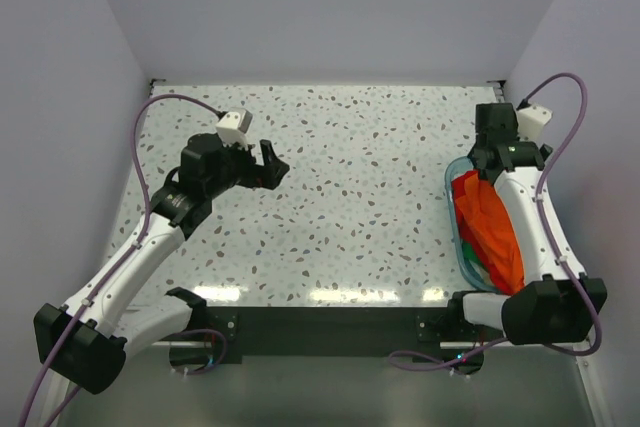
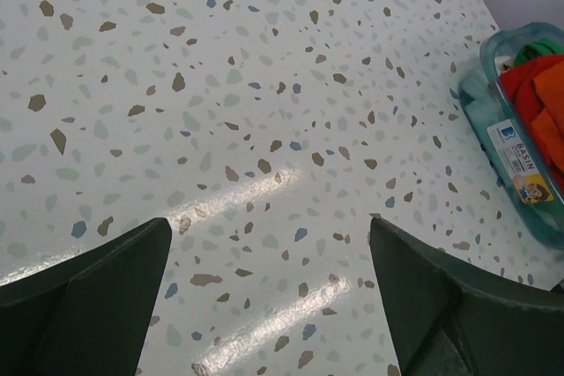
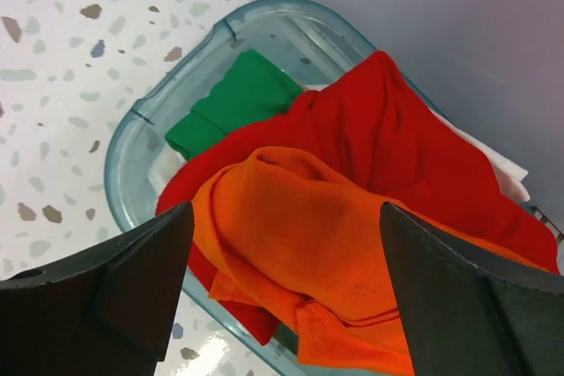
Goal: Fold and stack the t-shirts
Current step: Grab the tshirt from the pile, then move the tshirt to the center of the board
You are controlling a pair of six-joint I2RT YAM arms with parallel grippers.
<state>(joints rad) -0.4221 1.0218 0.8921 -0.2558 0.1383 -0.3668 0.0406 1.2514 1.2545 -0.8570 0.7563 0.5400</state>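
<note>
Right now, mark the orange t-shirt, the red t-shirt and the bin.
orange t-shirt [image 3: 300,244], right wrist view, bunched middle of the cloth.
red t-shirt [image 3: 388,129], right wrist view, broad upper fold.
bin [image 3: 123,165], right wrist view, left wall below the rim.

This is a robotics lab test cell: in the top view, plain pale walls [image 1: 330,7] box in a speckled terrazzo-pattern tabletop [image 1: 330,197] on three sides. A left arm [image 1: 150,247] and a right arm [image 1: 535,217] are bolted to a black rail [image 1: 330,322] along the bottom of the frame, trailing purple cables [image 1: 175,97]. At the right edge, a clear bin [image 1: 452,197] holds crumpled t-shirts [image 1: 490,227].
</note>
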